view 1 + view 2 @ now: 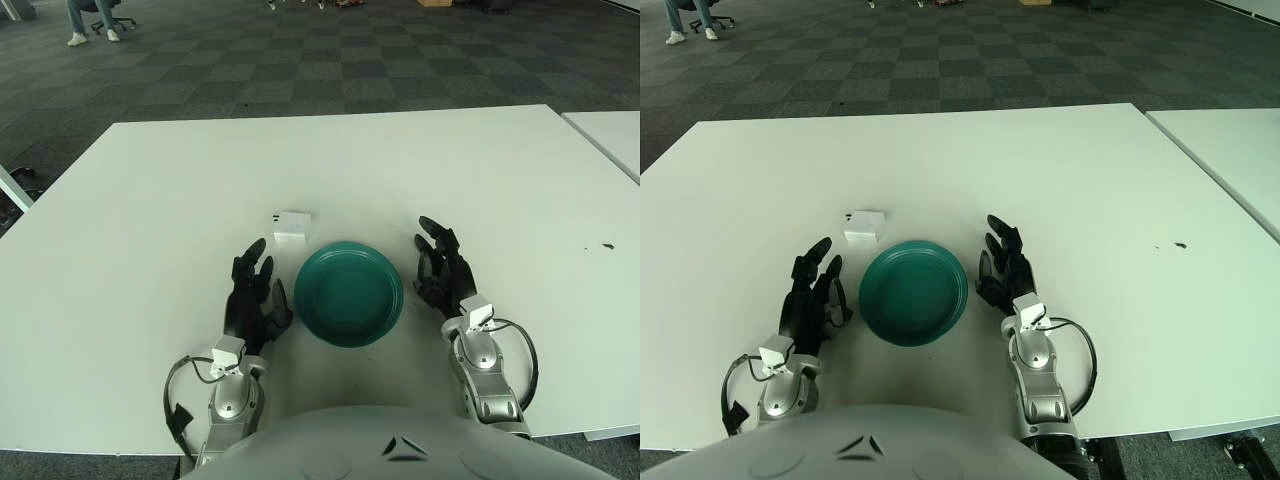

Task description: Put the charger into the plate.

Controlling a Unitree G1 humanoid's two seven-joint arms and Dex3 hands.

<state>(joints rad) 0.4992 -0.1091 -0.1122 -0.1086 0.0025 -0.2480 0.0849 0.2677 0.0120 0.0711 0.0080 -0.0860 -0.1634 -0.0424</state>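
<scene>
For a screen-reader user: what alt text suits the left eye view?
A white charger lies on a white table just beyond the left rim of an empty green plate. The robot's left hand and right hand rest open on either side of the plate, holding nothing.

You face a white table (330, 160) spanning the view. A second white table (612, 135) adjoins on the right. Beyond lies dark checkered carpet (300, 60). A seated person's legs (92, 22) and chair base appear far left.
</scene>
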